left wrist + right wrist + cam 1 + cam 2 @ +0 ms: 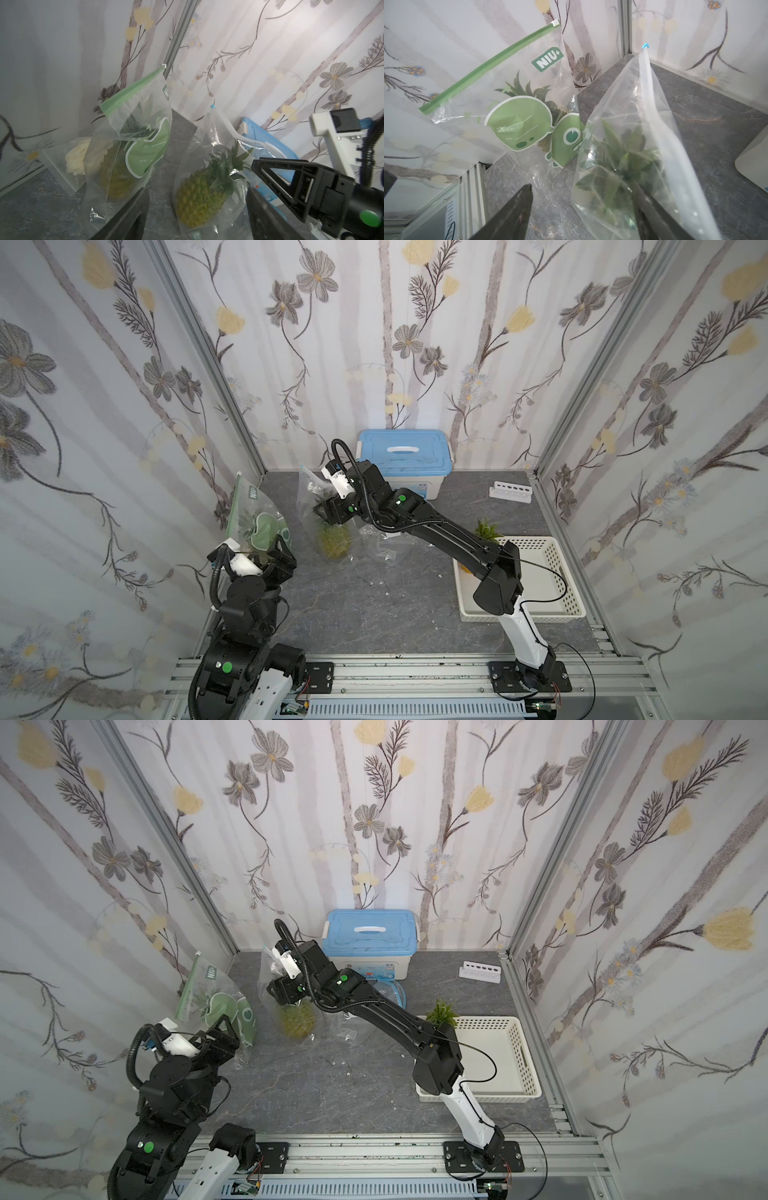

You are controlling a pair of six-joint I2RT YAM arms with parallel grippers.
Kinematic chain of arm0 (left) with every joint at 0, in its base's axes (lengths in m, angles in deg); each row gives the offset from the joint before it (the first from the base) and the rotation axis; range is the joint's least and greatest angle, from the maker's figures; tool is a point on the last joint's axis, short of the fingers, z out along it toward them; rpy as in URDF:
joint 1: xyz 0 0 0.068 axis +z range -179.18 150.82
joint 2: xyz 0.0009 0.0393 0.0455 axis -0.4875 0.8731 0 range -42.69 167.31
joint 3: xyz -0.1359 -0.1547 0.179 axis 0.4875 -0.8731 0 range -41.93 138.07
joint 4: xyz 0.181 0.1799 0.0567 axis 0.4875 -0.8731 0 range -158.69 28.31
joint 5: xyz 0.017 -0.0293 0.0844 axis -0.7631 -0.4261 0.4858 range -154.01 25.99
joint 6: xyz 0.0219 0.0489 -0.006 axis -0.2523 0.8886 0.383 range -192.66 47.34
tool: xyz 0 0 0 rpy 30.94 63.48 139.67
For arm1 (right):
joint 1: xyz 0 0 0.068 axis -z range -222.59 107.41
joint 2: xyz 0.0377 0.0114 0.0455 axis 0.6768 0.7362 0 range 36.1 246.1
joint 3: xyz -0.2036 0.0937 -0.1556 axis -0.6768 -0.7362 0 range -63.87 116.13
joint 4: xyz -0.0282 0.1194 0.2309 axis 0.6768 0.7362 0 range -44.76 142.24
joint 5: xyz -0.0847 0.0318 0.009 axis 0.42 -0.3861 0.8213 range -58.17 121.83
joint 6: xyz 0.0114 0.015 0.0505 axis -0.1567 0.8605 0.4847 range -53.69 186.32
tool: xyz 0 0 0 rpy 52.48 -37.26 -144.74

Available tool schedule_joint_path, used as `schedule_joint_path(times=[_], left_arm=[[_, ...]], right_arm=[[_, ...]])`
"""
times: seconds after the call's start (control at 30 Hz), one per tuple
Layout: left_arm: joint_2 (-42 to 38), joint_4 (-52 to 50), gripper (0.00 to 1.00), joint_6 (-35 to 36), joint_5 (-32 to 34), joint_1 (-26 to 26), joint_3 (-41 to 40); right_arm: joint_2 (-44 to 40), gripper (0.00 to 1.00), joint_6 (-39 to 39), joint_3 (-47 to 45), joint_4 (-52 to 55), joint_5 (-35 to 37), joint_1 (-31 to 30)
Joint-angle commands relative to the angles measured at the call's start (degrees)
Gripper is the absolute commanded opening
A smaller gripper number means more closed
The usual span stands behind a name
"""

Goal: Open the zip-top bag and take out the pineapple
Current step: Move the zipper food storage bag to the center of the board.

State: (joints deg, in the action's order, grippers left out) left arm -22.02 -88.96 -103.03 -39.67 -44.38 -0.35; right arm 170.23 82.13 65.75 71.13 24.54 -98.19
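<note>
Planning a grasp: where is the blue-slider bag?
In a top view, the blue-slider bag stands left of centre, between the green-printed bag and the blue-lidded box.

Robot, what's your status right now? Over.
Left claw open, empty. Right claw open at the clear zip-top bag. Pineapple inside it, not yet out. Green bag close beside.

log | blue-lid storage box (405, 452) at back wall ahead of me, lid on | wht tube rack (511, 491) far right, apart fr box | wht slotted basket (523, 616) on my right | grey marble tbl (374, 614) | floral walls (104, 406)
</note>
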Motion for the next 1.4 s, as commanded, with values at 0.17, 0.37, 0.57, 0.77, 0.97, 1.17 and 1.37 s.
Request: schedule_joint_path(times=[0.17, 0.37, 0.57, 0.77, 0.97, 1.17, 1.37], left_arm=[[1.71, 2.17, 0.77, 0.52, -1.14, 0.03, -0.88], [-0.29, 1.24, 0.77, 0.92, -0.59, 0.06, -0.58], [-1.76, 0.17, 0.77, 1.63, 0.60, 0.08, 0.17], [-0.58, 0.39, 0.77, 0.98, -0.51, 0.07, 0.00], [-0.98, 0.08, 0.76, 0.75, -1.13, 0.06, -0.14], [-0.98, -0.51, 0.76, 1.03, -1.13, 0.05, 0.07], [-0.99, -0.68, 0.76, 1.10, -1.05, -0.01, -0.20]], right_arm=[[-5.14, 0.78, -5.80, -1.40, -3.95, 15.42, -1.76], [-1.05, 0.79, -7.38, 2.63, -2.15, 15.44, -0.60], [-0.28, 0.78, -5.58, -0.54, 0.50, 15.33, -0.13], [0.19, 0.77, -4.88, -3.98, -2.63, 11.07, -0.11], [2.67, 0.77, -3.95, -5.00, -5.35, 8.02, -0.04], [5.58, 0.70, -2.46, -5.06, -7.78, 4.39, 0.83], [5.09, 0.11, -0.74, -8.04, -9.54, 2.44, 1.78]])
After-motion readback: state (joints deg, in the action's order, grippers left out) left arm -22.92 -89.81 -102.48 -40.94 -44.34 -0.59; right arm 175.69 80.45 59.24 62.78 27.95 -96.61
